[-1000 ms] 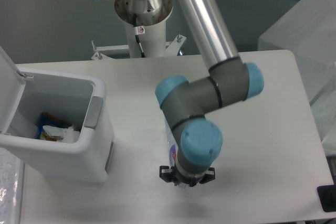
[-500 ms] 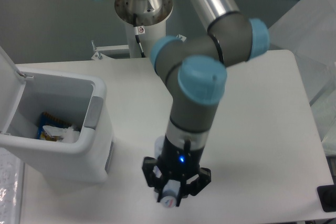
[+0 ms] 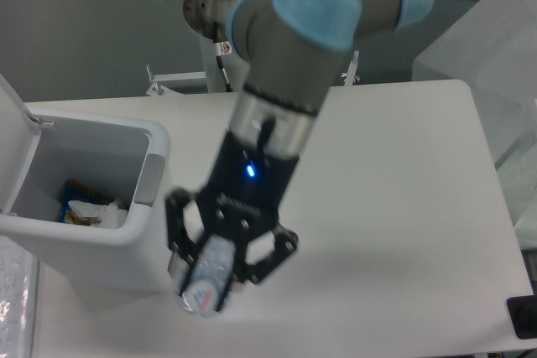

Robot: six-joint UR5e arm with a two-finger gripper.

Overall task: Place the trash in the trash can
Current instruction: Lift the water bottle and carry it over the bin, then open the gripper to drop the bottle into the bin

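Observation:
My gripper (image 3: pixel 210 270) is shut on the clear plastic bottle (image 3: pixel 206 276), whose white cap points down toward the camera, and holds it in the air well above the table. It hangs just right of the front right corner of the white trash can (image 3: pixel 155 232). The can's lid stands open at the left. Inside the can lie a blue-and-yellow snack packet (image 3: pixel 74 204) and a crumpled whitish wrapper (image 3: pixel 107 214).
The arm's base column (image 3: pixel 226 31) stands at the back of the white table (image 3: pixel 403 207). A translucent box (image 3: pixel 491 56) sits off the table's right back corner. A dark object (image 3: pixel 524 316) lies at the right front edge.
The gripper has lifted the bottle off the table and carried it up and to the left, toward the trash can. The arm now looms much larger in view.

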